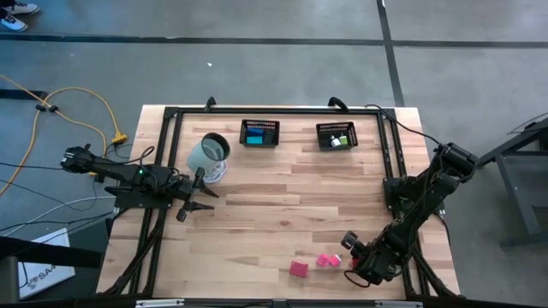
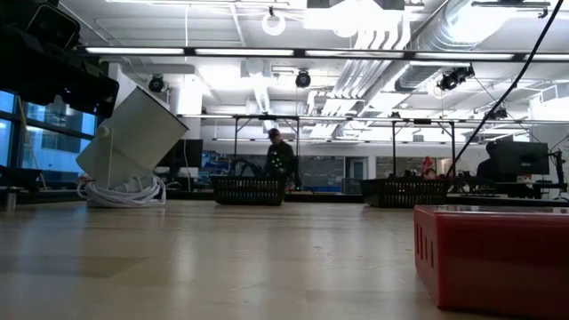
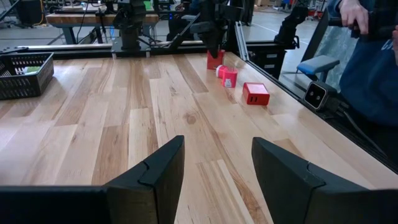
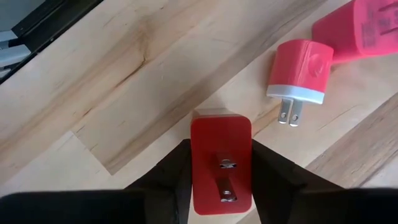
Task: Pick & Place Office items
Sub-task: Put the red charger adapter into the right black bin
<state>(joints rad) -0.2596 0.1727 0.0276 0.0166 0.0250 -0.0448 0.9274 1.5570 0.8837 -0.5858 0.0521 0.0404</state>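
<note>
A red block with two metal prongs [image 4: 221,158] sits between the fingers of my right gripper [image 4: 221,146], low over the table's near right part [image 1: 348,254]. Beside it lie a pink plug with a white face [image 4: 298,70], another pink piece [image 4: 360,30] and a red box [image 1: 298,268], all resting flat on the wood. Blue and teal pieces [image 1: 257,135] lie in one black mesh basket; green and white pieces [image 1: 340,139] lie in the other. My left gripper [image 1: 193,202] waits open at the table's left, touching nothing. My right gripper pinches the red block by its two long side faces [image 4: 194,163], one finger on each side, with the pronged face turned toward the wrist camera. The fingers come from above, pointing down. Whether the block is off the wood cannot be told.
Two black mesh baskets [image 1: 259,133] [image 1: 336,135] stand near the far edge. A white-grey tilted cylinder on a coiled cord [image 1: 210,154] stands close to my left gripper. A black frame [image 1: 171,115] rims the table. A person [image 3: 367,56] stands by the table's near edge.
</note>
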